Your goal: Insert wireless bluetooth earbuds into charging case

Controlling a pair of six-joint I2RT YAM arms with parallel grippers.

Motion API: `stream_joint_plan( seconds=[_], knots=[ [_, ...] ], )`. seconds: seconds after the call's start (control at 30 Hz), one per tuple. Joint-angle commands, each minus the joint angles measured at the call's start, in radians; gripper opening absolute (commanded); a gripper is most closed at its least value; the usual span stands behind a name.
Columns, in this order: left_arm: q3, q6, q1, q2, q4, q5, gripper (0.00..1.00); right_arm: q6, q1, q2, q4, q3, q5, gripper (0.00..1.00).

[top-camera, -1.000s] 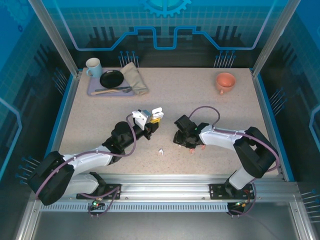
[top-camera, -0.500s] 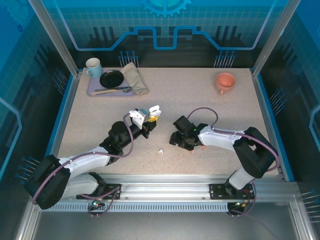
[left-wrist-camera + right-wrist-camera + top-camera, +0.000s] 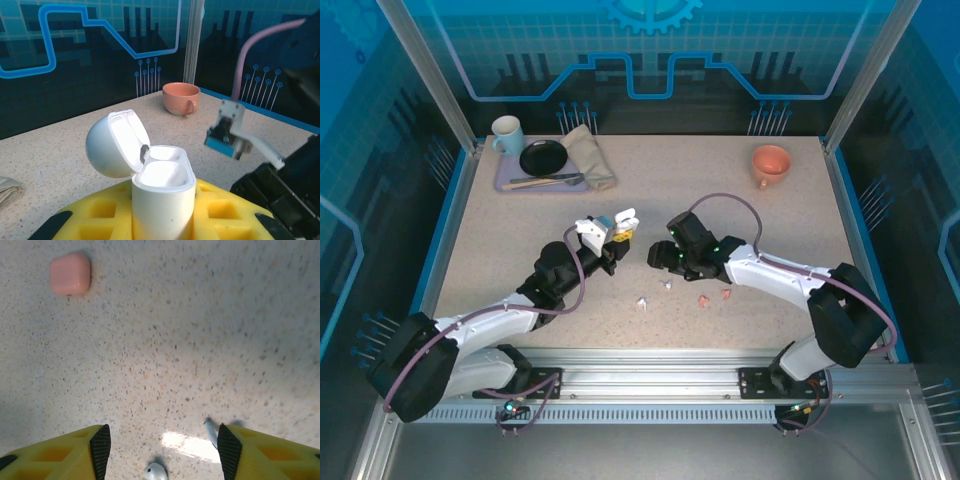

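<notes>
Between spread right fingers (image 3: 55,455), white earbud (image 3: 155,471): likely light, slick (pinch bulb); left fingers (image 3: 100,217) clenched on open charging case (image 3: 162,200).

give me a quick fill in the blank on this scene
The left gripper is shut on the case, whose lid is ___.
The earbud between the right gripper's open jaws is ___.
The cup stands in the far ___ corner.
Missing: open, white, right.
</notes>
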Motion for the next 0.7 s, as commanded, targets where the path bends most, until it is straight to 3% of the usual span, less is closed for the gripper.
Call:
stream_joint_plan(
  seconds=[0.0, 0.17, 0.4, 0.67],
  knots=[
    [-0.012, 0.007, 0.008, -0.031, 0.007, -0.006, 0.0, -0.254, -0.006, -0.002, -0.161, 0.033, 0.108, 0.64],
    [-0.012, 0.009, 0.009, -0.047, -0.012, -0.006, 0.0, -0.49, 0.002, 0.063, -0.211, 0.039, 0.076, 0.68],
    [-0.006, 0.015, 0.009, -0.054, -0.029, -0.006, 0.0, -0.537, 0.069, 0.143, -0.229, 0.053, 0.06, 0.66],
    [0.005, 0.017, 0.018, -0.048, -0.035, 0.004, 0.0, -0.564, 0.074, 0.242, -0.221, 0.082, 0.09, 0.61]
  ],
)
